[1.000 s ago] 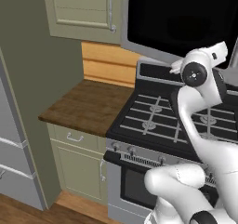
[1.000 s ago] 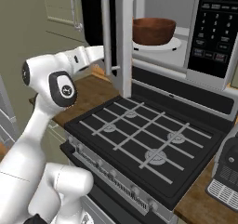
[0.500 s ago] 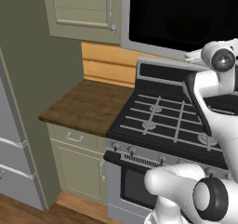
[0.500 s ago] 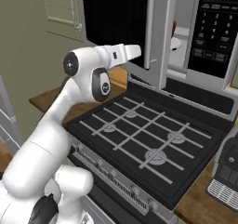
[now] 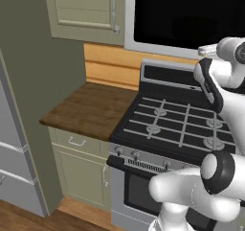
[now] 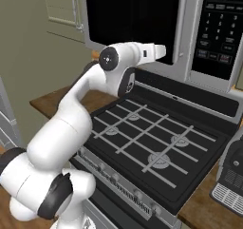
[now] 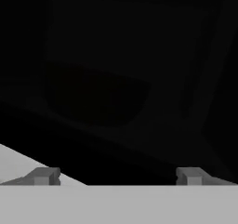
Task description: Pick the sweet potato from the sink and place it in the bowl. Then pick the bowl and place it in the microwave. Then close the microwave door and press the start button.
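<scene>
Change: since the earlier pictures the microwave door (image 6: 135, 21) has been swung from standing open to nearly flat against the microwave (image 6: 190, 33), and the arm has been carried across in front of it.
Tool: the tool (image 7: 116, 176) is held with its fingers (image 7: 44, 175) wide apart and nothing between them; dark glass is faced at close range.
Bowl: a dim rounded shape behind the glass is judged to be the bowl (image 7: 95, 97), inside the microwave; the sweet potato cannot be made out.
Door handling: the door is judged stiff, hinged and light to push; the glass is smooth, so the frame near the free edge beside the keypad (image 6: 216, 31) is the better place to press.
Start button: a small, firm key is expected; one fingertip would do, and which key it is cannot be read.
Edges: the stove (image 6: 152, 142) lies below the microwave, the cabinet (image 5: 86, 9) to its left.
Room: open air is left below the microwave, above the burners; the counter (image 5: 88, 110) lies left of the stove.
</scene>
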